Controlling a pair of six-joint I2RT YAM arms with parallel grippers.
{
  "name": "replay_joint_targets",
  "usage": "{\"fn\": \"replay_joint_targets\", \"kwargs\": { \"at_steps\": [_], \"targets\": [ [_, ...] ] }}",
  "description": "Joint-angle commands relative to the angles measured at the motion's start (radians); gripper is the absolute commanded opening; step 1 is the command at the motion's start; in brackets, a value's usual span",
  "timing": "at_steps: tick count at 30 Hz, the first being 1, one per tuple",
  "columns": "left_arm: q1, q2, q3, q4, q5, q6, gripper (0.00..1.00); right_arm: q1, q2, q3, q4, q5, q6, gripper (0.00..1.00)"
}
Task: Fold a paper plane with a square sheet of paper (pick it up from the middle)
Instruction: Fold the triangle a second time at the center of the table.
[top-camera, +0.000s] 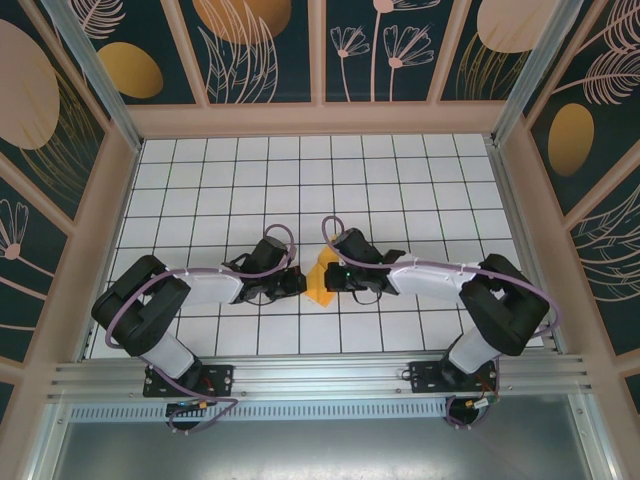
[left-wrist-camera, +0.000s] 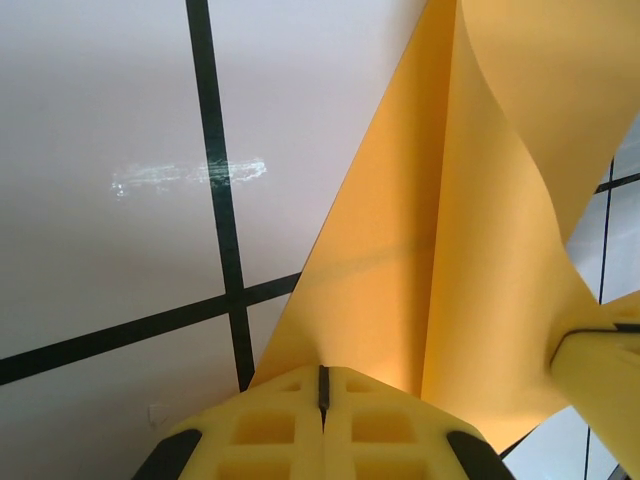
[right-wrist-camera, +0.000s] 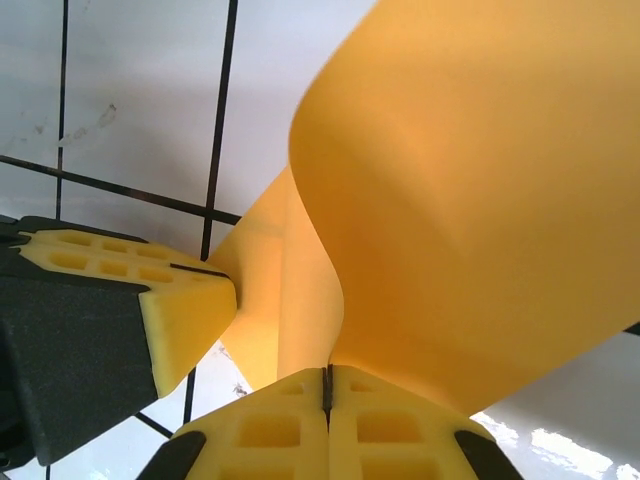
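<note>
Top view: the two arms reach inward from their bases at the near edge of the white, grid-lined table, and their tips meet just in front of the table's middle. The left tool and the right tool face each other closely, with the square sheet of paper showing between them as a small, crumpled bright-orange shape. Left wrist view: the left tool has its yellow pads pressed fully together, with no gap between them, and an edge of the paper is pinched at their seam. From there the paper rises in a tall fold with one sharp crease and a curling outer flap. A yellow pad of the right tool meets the paper at the lower right. Right wrist view: the right tool is likewise closed tight, gripping the paper at the seam of its pads. The paper bulges upward in a broad, smooth curve. The left tool meets a narrower fold of the paper from the left. The paper thus hangs twisted between the two grips, above the grid lines. Whether any part of it touches the table cannot be told.
</note>
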Motion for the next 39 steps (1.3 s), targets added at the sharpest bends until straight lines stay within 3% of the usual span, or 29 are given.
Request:
{"fn": "replay_joint_targets", "kwargs": {
  "at_steps": [1,15,39],
  "targets": [
    [-0.004,0.035,0.001,-0.074,-0.055,0.030,0.03,-0.026,-0.047,0.002,-0.018,-0.054,-0.074,0.07],
    [-0.005,0.037,0.027,-0.093,-0.051,0.047,0.04,-0.082,-0.026,0.005,-0.045,-0.097,-0.214,0.08],
    [-0.006,0.029,0.031,-0.103,-0.047,0.057,0.05,-0.092,0.021,-0.031,0.040,0.009,-0.341,0.07]
  ]
}}
